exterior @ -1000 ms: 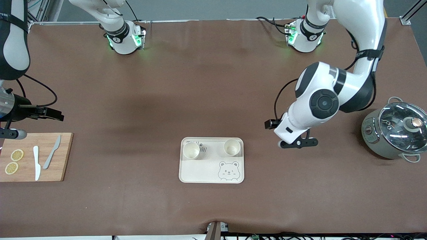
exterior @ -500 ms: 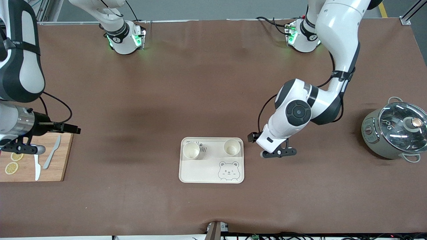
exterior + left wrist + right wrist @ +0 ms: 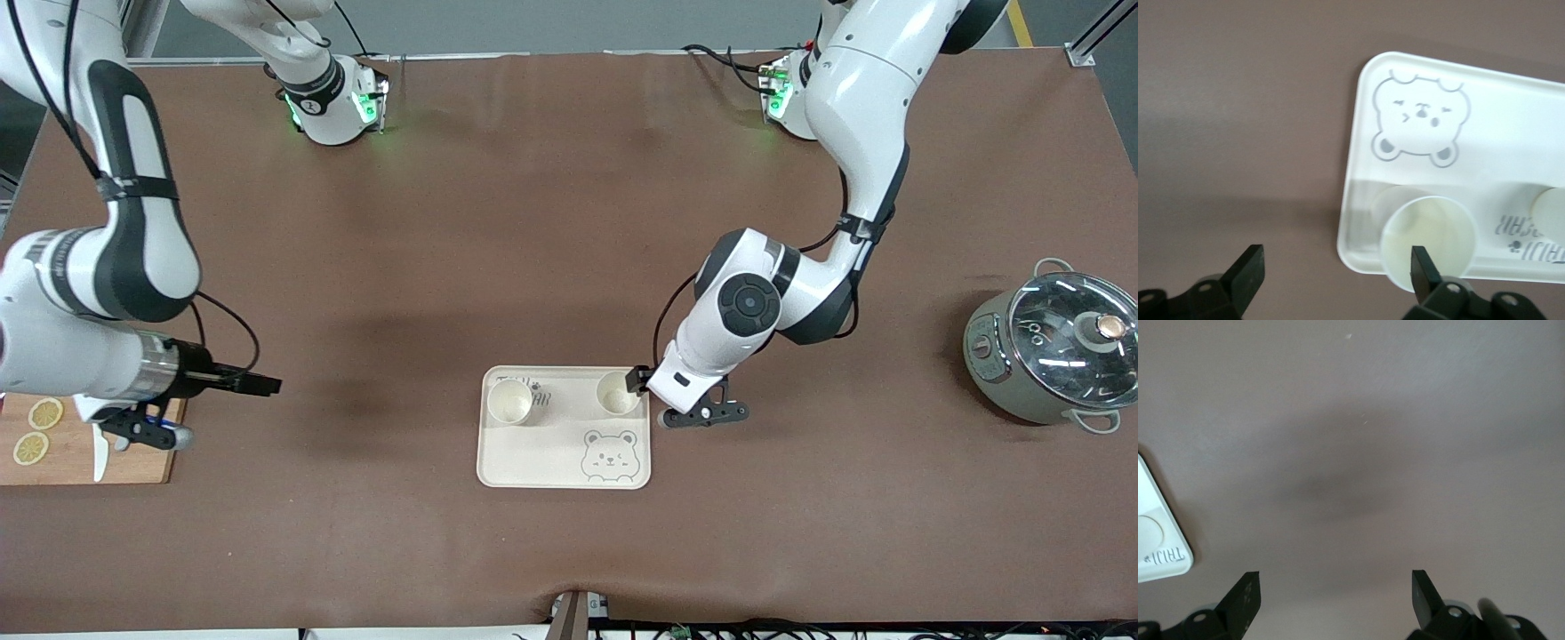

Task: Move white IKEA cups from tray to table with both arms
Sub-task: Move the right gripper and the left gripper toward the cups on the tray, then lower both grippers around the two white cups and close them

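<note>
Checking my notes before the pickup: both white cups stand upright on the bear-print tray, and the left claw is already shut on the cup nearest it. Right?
Not quite. The left wrist view shows the left claw open, not gripping the near cup. Both that cup and the second cup do stand upright on the bear-print tray.

Bear-print tray [image 3: 533,467] at mid-desk [image 3: 551,222]. Lidded pot [image 3: 1053,347] at the left arm's end — wooden cutting board [image 3: 133,462] with lemon slices [image 3: 37,431] at the right arm's end.
</note>
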{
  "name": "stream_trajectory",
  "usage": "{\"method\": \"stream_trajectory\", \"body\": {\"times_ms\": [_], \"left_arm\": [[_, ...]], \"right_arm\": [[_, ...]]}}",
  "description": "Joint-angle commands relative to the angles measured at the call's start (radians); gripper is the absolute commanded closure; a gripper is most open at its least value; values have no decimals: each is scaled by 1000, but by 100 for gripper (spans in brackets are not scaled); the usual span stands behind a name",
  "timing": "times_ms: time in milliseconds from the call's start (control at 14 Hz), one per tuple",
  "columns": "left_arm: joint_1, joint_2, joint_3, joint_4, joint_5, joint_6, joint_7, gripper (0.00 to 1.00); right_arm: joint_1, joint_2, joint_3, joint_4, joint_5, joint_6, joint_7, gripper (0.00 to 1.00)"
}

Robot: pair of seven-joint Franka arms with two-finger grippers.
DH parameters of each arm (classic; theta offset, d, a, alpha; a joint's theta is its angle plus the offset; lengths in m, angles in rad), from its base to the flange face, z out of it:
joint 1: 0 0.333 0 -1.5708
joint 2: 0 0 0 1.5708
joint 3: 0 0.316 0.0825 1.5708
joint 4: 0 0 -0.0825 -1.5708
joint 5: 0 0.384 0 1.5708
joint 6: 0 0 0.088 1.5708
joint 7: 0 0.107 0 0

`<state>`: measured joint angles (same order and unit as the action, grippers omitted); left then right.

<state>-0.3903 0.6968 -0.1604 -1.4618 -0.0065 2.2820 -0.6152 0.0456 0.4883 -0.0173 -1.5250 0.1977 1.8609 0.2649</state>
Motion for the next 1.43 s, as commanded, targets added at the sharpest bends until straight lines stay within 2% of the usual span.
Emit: {"method": "stream_trajectory", "body": {"times_ms": [0,214,357,571,786,1000,1214,1357], "left_arm": [[-15,50,4,72,-18,30,-8,12],[-27,84,5,75,-16,132,-5,16],[-30,96,5,74,-16,143,-3,20],[-42,107,5,72,-15,145,-4,36],[-44,115,5,70,-13,145,-4,39],[-44,122,5,73,-13,145,-4,40],[-44,121,5,70,-10,145,-3,53],[-67,113,5,66,-9,143,-4,72]], "right_arm": [[42,33,-3,26,12,-8,108,0],[82,68,-3,42,12,-5,216,0],[94,84,-1,51,14,0,292,0],[122,101,-1,84,14,0,399,0],[160,125,-1,133,12,7,488,0],[233,153,-1,152,14,98,660,0],[307,167,-1,151,14,126,790,0],[350,177,-1,151,14,138,864,0]]}}
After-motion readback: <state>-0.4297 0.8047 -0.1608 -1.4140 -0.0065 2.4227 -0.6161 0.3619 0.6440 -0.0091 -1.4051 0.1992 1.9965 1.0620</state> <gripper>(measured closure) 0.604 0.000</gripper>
